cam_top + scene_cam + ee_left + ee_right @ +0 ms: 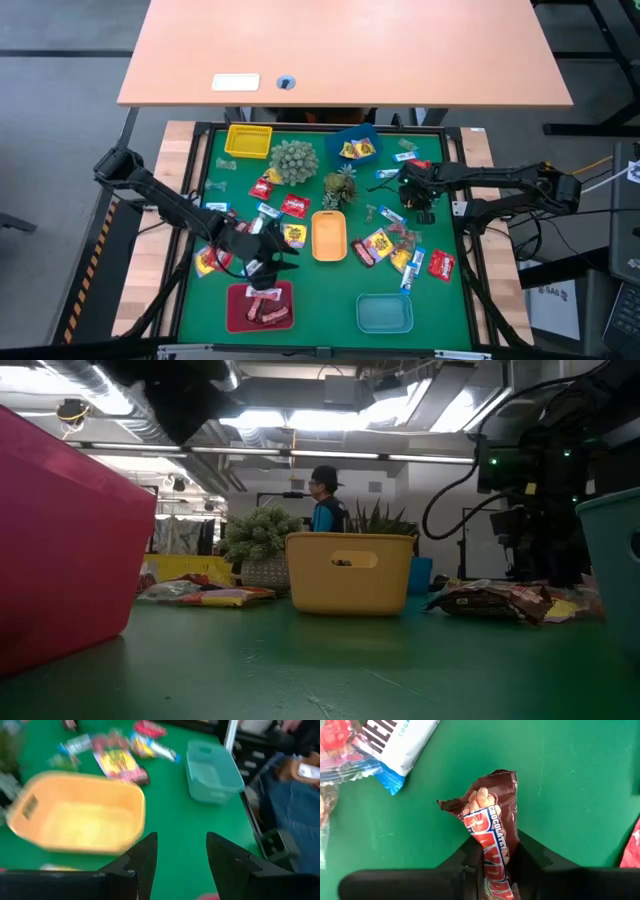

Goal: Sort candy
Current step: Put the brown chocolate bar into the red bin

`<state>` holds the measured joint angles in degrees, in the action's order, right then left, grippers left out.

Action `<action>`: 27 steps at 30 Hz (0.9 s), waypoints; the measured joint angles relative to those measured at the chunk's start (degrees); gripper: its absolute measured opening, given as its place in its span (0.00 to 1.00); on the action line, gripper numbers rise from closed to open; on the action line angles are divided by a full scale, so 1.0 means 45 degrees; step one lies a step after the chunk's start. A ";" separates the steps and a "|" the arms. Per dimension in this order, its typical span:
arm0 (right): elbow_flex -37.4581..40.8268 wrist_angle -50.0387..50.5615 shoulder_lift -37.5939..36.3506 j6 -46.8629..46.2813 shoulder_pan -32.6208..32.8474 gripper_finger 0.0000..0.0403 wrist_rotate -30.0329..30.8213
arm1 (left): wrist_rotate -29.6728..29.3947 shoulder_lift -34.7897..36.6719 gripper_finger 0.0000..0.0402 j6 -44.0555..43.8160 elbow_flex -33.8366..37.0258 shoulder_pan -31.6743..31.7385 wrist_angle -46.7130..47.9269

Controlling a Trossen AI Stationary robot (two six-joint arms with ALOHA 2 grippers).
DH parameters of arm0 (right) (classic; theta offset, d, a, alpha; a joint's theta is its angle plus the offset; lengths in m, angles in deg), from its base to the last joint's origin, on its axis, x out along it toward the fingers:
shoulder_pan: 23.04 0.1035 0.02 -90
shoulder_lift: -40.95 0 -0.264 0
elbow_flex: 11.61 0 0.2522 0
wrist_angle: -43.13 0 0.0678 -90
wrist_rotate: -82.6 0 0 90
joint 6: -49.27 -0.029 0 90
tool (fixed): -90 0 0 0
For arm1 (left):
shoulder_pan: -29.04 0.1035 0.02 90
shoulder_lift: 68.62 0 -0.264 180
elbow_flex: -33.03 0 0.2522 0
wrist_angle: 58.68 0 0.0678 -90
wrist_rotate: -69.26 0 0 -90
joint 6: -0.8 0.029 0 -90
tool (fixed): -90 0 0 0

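Brown candy (492,840) sits clamped in the right gripper (495,865), its lower end hidden; left gripper (181,857) gapes, blurred.

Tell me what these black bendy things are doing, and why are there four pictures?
They are two robot arms, each ending in a two-finger pincher. One picture looks down from above, one looks level across the table, and two come from cameras on the arms' wrists. The green table holds lots of wrapped candy, small colored trays like the orange tray and the teal tray, and two spiky plant balls. The right gripper is pinching a brown candy wrapper, with a white and blue candy lying nearby. The left gripper is open and holds nothing, hanging near the red tray, which has candy in it.
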<state>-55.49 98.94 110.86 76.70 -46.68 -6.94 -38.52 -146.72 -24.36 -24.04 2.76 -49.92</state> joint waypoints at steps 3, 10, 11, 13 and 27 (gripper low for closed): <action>-0.0472 0.0262 -0.0044 -0.0119 -0.0005 0.18 -0.0378 | -0.0458 0.0000 0.39 0.0599 0.0000 0.0229 -0.0532; -0.1391 0.0820 -0.0039 -0.0668 0.0000 0.18 -0.1785 | -0.1024 0.0000 0.39 0.2263 0.0000 0.0702 -0.1519; -0.1602 0.0938 -0.0039 -0.0686 0.0000 0.18 -0.2088 | -0.1029 0.0000 0.39 0.2488 -0.0005 0.0755 -0.1571; -0.2121 0.1220 -0.0041 -0.0734 0.0010 0.18 -0.2831 | -0.1099 -0.0003 0.39 0.3191 -0.0005 0.0839 -0.1809; -0.4752 -0.1934 -0.0058 -0.6459 0.1492 0.18 -0.7251 | -0.1155 -0.0005 0.39 0.8651 -0.0005 0.1798 -0.5096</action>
<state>-76.87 90.24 110.60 47.63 -39.97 -39.57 -43.72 -146.75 14.57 -24.06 10.85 -72.86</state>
